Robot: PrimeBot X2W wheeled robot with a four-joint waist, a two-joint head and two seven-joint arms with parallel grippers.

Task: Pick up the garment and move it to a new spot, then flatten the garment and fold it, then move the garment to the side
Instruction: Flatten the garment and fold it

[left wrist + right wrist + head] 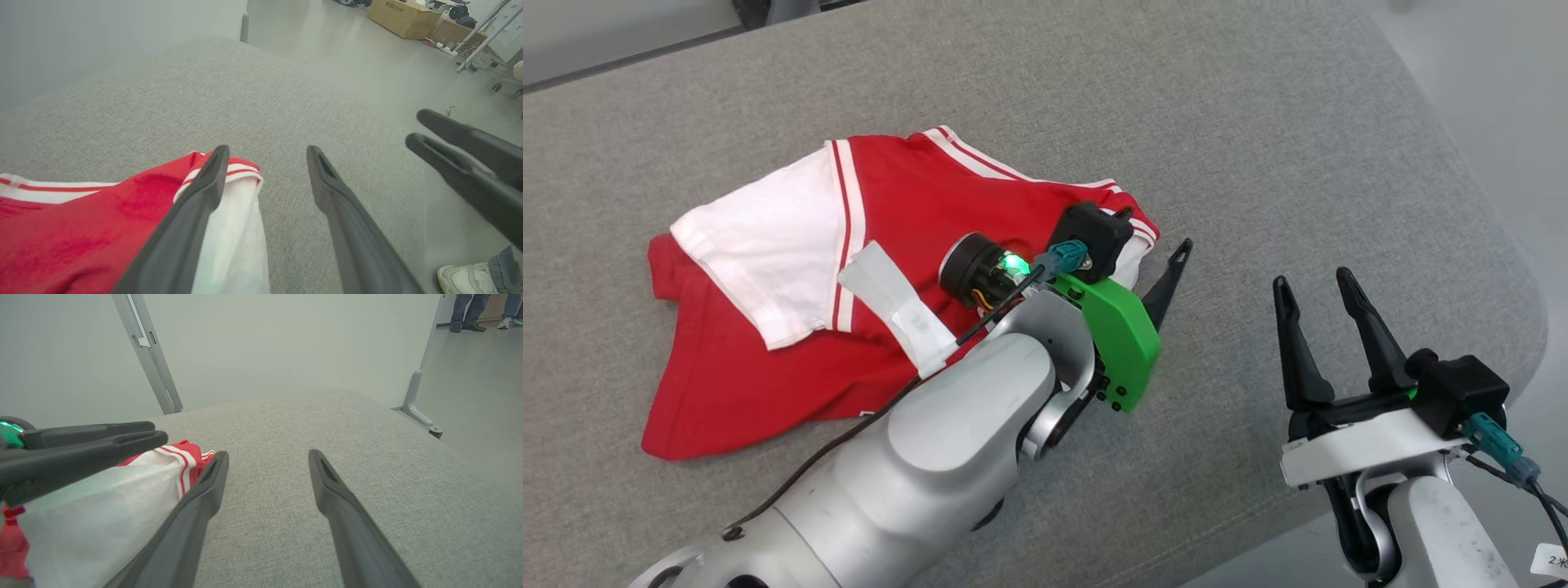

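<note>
**Red and white garment lies rumpled, both tools open**

A grey fabric-covered table [1258, 122] spans the head view. On its left half lies the garment [727, 392], a red shirt with white sleeves and striped trim. It is bunched and partly doubled over itself, with one white sleeve flopped across the red body. It looks neither flattened nor neatly folded, so most of the task appears to remain (whether it sits in its new spot cannot be told).

The left arm [964, 408] reaches diagonally over the shirt's right edge. The left tool [267, 149] is spread open and low, gripping nothing. One finger lies over the white sleeve hem and the other over bare table, as if set to pinch that edge.

The right tool [1313, 279] is to the right of the shirt, also spread open and empty, over bare table.
</note>
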